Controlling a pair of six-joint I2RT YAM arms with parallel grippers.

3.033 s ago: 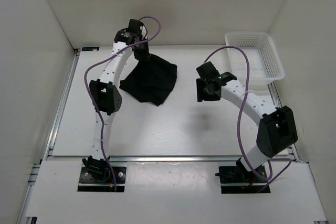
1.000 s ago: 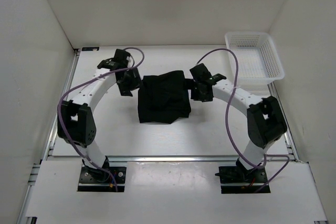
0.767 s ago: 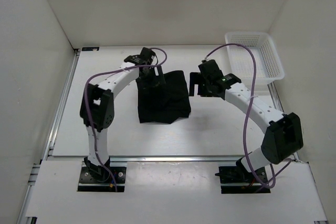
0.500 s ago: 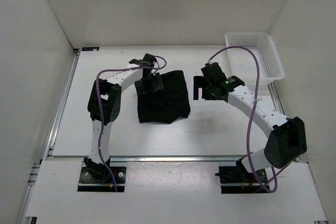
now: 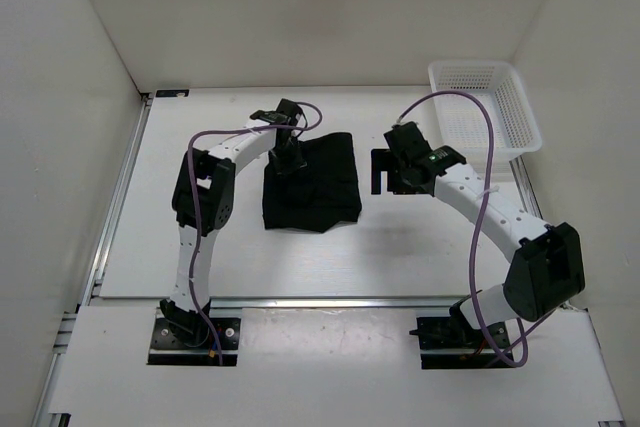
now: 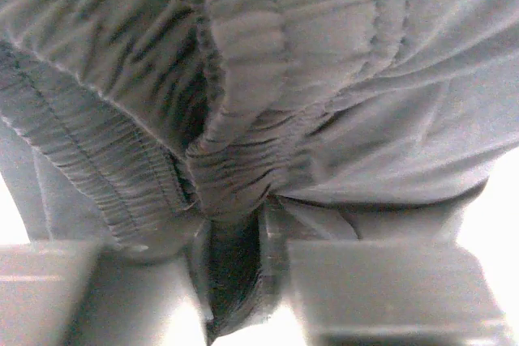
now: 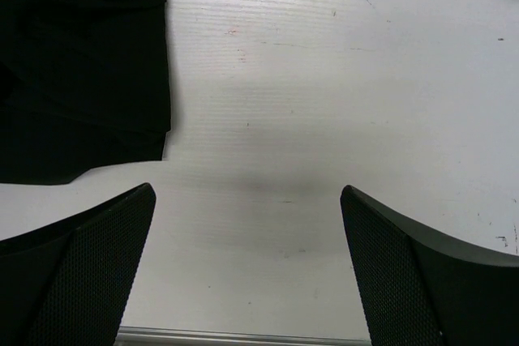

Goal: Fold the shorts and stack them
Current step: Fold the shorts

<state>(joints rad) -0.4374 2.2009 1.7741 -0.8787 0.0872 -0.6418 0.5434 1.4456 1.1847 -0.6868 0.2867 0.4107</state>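
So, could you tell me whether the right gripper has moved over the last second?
Yes. The right gripper has drawn back rightward, toward the white basket, and now sits clear of the shorts.

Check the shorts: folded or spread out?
Folded: the shorts lie as a compact rectangular bundle on the table; the left gripper pinches bunched waistband layers.

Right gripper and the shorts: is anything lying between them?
No. Only bare white tabletop separates the open right gripper from the shorts. The right wrist view shows this most clearly, and the top external view agrees.
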